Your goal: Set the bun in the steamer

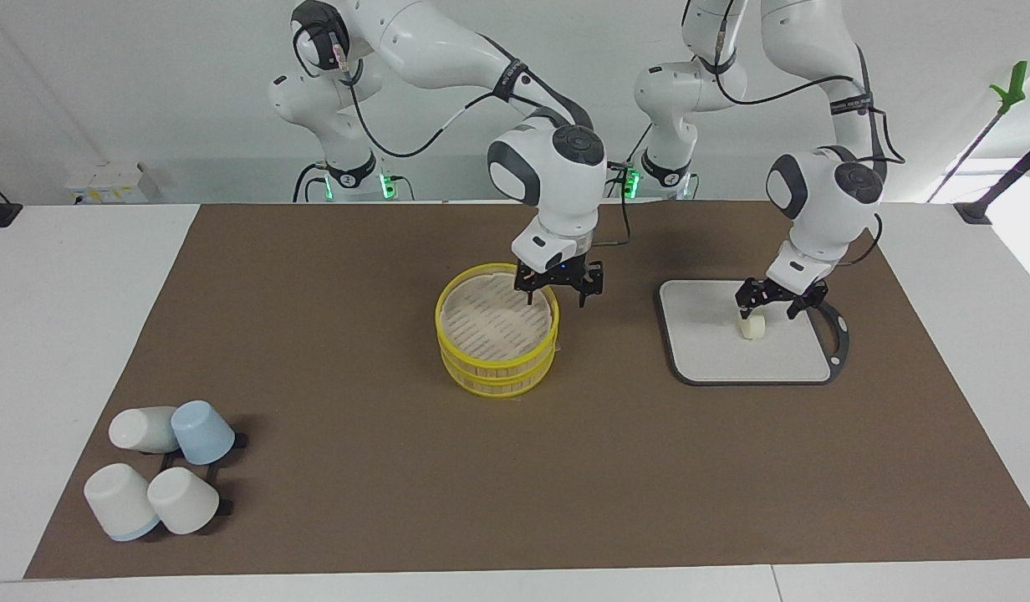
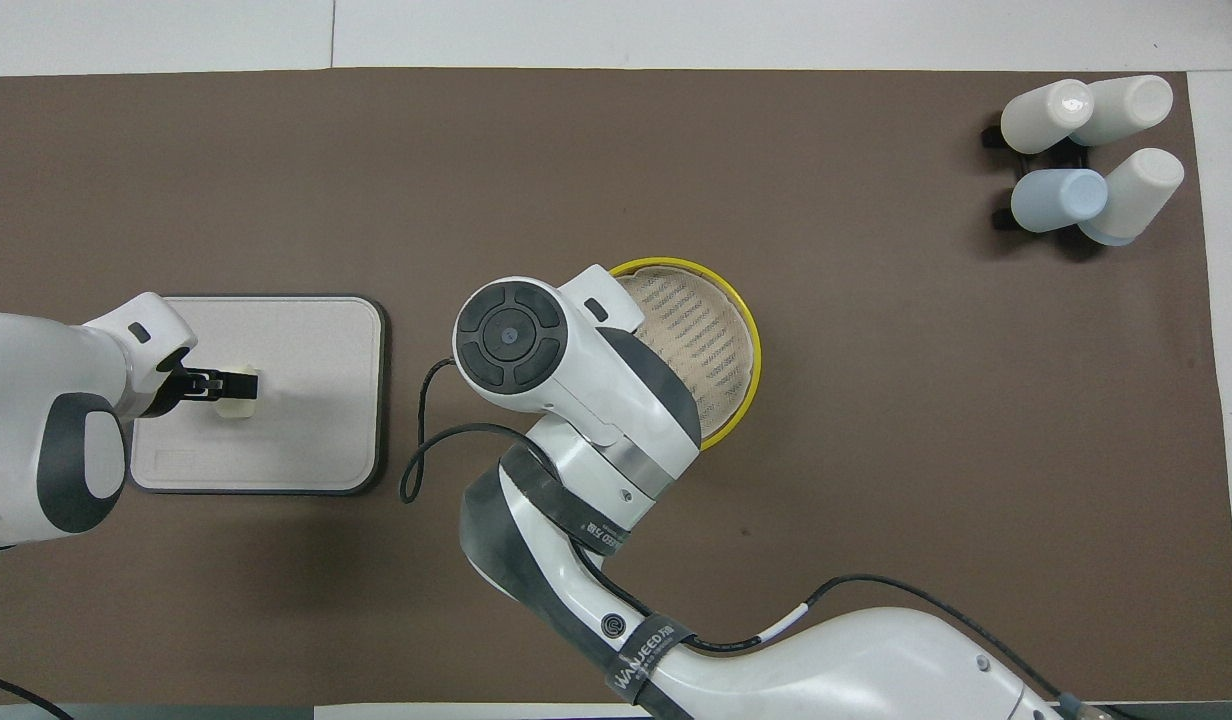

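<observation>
The steamer stands mid-table, a yellow-banded bamboo basket with a pale printed liner inside its top rim; it also shows in the overhead view. My right gripper is open at the steamer's rim on the side nearer to the board, one finger inside the rim and one outside. In the overhead view its wrist hides it. The bun is small and cream-white and sits on the grey board. My left gripper is open low over the board, and one finger is just above the bun.
The grey board lies toward the left arm's end of the table. Several white and blue cups lie tipped on a black rack at the right arm's end, farther from the robots. A brown mat covers the table.
</observation>
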Action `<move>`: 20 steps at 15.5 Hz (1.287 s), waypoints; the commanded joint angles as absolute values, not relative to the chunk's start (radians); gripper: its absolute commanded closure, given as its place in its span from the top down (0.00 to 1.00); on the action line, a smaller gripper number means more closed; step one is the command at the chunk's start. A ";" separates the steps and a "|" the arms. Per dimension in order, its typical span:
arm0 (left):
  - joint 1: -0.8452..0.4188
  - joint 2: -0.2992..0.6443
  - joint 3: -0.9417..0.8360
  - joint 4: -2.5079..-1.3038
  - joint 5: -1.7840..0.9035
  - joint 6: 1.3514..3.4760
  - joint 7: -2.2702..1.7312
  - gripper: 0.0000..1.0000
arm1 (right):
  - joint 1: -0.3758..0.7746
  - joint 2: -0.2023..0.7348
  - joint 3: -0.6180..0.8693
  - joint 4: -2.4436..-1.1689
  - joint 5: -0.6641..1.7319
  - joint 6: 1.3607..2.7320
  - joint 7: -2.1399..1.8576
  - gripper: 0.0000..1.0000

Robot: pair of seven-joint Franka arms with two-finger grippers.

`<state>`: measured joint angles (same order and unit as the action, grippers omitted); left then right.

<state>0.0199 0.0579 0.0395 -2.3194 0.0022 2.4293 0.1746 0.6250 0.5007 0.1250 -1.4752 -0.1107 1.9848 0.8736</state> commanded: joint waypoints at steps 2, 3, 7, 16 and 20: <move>0.014 0.063 0.038 -2.347 -0.002 2.491 0.163 1.00 | 0.626 0.442 0.129 -1.595 -0.129 2.069 0.864 0.62; 0.014 0.067 0.038 -2.347 -0.002 2.500 0.163 0.99 | 0.626 0.436 0.129 -1.606 -0.129 2.081 0.864 0.43; 0.014 0.075 0.040 -2.347 -0.002 2.481 0.167 0.32 | 0.621 0.437 0.130 -1.598 -0.127 2.069 0.859 0.00; -0.114 0.142 0.034 -1.960 -0.034 2.059 -0.088 0.31 | 0.373 0.368 0.127 -1.328 -0.109 1.550 0.490 0.00; -0.392 0.279 0.034 -1.605 -0.069 1.921 -0.605 0.29 | 0.204 0.296 0.126 -1.357 -0.109 1.396 0.228 0.00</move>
